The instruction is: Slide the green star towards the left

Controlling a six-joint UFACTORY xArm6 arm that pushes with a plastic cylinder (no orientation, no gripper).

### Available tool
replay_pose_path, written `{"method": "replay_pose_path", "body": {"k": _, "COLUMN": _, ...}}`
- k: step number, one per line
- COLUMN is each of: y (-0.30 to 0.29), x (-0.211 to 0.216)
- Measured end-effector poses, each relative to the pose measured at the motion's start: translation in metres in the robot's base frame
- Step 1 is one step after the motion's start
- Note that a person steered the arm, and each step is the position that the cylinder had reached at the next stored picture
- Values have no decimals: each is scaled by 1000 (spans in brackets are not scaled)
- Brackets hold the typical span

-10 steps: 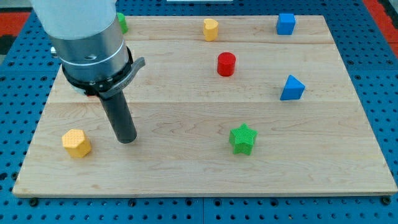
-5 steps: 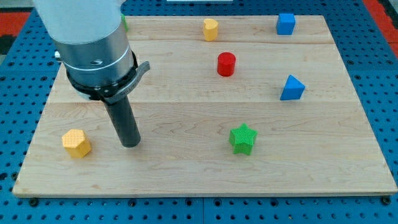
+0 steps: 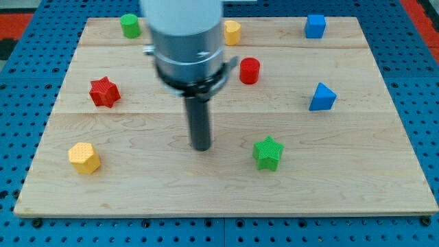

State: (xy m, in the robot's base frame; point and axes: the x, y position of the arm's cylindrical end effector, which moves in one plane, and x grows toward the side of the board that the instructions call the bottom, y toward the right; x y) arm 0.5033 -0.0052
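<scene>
Resting on the wooden board (image 3: 384,178), tip (image 3: 201,147) standing to the left of the green star (image 3: 267,152), near it but not touching. No pincer showing on this arm, only a dark rod (image 3: 199,123). Green star sitting in the board's lower middle, right of centre. Lying about it: red cylinder (image 3: 250,71) and yellow block (image 3: 232,31) up top, blue cube (image 3: 315,25) at top right, blue triangle (image 3: 322,97) at right, green cylinder (image 3: 129,25) at top left, red star (image 3: 104,91) at left, yellow hexagon (image 3: 84,157) at lower left.
</scene>
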Motion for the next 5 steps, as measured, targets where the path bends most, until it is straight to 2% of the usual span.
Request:
{"method": "replay_pose_path", "body": {"k": 2, "y": 124, "x": -13}}
{"method": "replay_pose_path", "body": {"k": 4, "y": 126, "x": 31}}
{"method": "replay_pose_path", "body": {"k": 5, "y": 102, "x": 32}}
